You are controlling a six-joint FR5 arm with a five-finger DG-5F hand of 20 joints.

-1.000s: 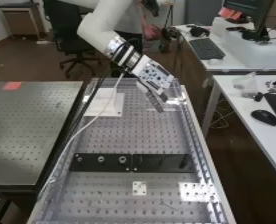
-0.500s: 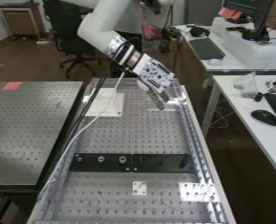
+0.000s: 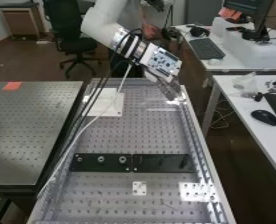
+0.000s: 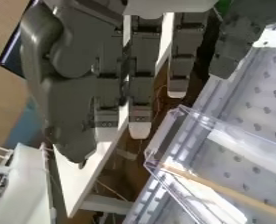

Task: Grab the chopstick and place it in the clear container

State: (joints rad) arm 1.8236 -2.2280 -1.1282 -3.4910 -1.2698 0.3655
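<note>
So the chopstick [image 4: 222,189] is at the clear container [image 4: 196,116], long axis running roughly across the worktop [image 4: 256,114]. Honestly can't tell if it's properly inside or just lying across it. The hand [image 4: 142,85] is off past the container's end, over by the worktop's edge, with one tip of the stick pointing that way. Fingers are pretty much straight, thumb close beside them, nothing held, and not touching the stick.
</note>
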